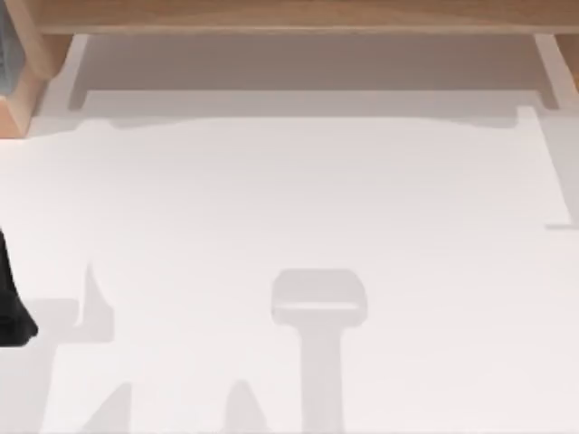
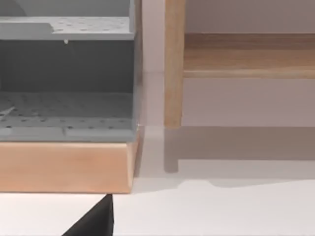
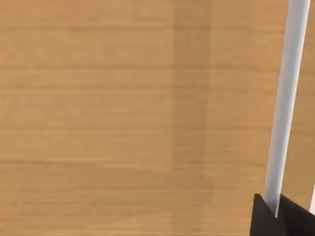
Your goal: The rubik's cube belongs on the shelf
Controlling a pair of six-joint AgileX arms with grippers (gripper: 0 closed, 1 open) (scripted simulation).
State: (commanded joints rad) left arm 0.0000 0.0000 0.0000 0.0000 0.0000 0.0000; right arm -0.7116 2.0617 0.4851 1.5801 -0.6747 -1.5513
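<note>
The rubik's cube is out of view. The shelf (image 1: 289, 16) is a light-brown wooden board running along the far edge of the table. In the left wrist view, the shelf board (image 2: 246, 54) rests on an upright wooden support (image 2: 173, 64). A black part of my left gripper (image 2: 96, 221) sits low over the white table in front of the grey rack's wooden base. My left arm (image 1: 9, 307) is dark at the table's left edge. The right wrist view looks onto the wooden floor, with a black part of my right gripper (image 3: 275, 219) at its edge.
A grey perforated rack (image 2: 64, 88) on a wooden base (image 2: 64, 164) stands just left of the shelf; it also appears at the far left as the rack (image 1: 7, 54). Grey shadows (image 1: 317, 298) lie on the white table (image 1: 362, 199).
</note>
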